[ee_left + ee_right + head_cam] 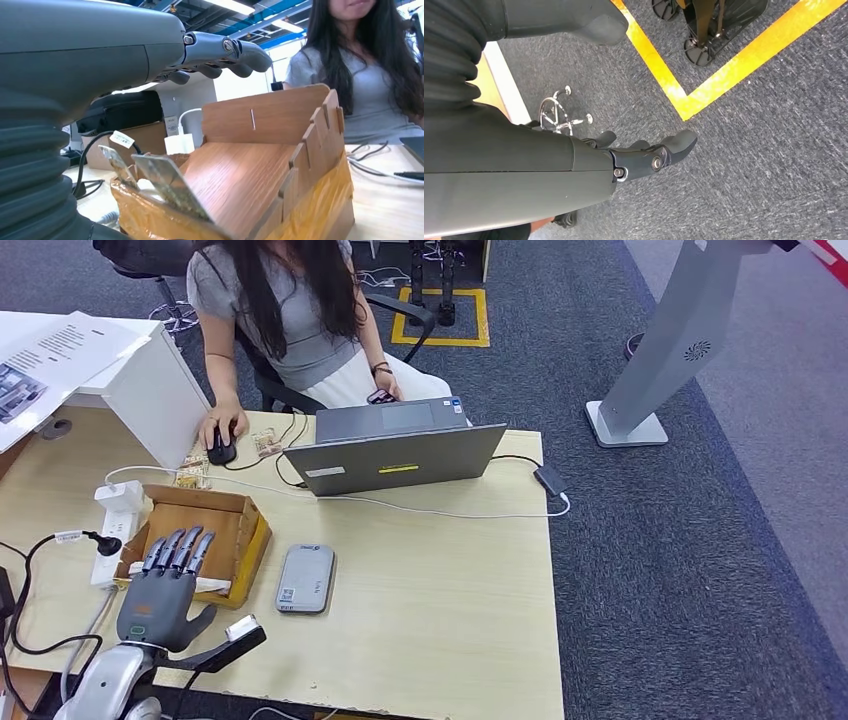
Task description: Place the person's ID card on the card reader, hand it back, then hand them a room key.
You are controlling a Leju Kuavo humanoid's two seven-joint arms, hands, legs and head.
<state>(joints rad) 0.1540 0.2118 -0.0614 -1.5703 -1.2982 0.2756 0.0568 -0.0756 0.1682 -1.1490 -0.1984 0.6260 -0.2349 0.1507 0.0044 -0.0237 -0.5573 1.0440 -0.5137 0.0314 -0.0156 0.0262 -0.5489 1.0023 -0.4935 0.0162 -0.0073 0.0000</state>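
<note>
The grey card reader (305, 578) lies flat on the wooden desk, just right of an open wooden box (246, 532). My left hand (165, 585) hovers over the near end of that box with its fingers stretched forward and apart, holding nothing. In the left wrist view its fingers (225, 52) reach over the box (270, 120), and two cards (167, 185) lean at the box's near end. My right hand (649, 155) hangs beside the desk above the carpet, fingers loosely extended and empty. A person (290, 320) sits across the desk.
An open laptop (400, 450) stands between me and the person, whose hand rests on a mouse (221, 448). A white power strip (115, 530) with cables lies left of the box. A white box (150, 380) sits at the far left, and a kiosk stand (660, 350) on the carpet.
</note>
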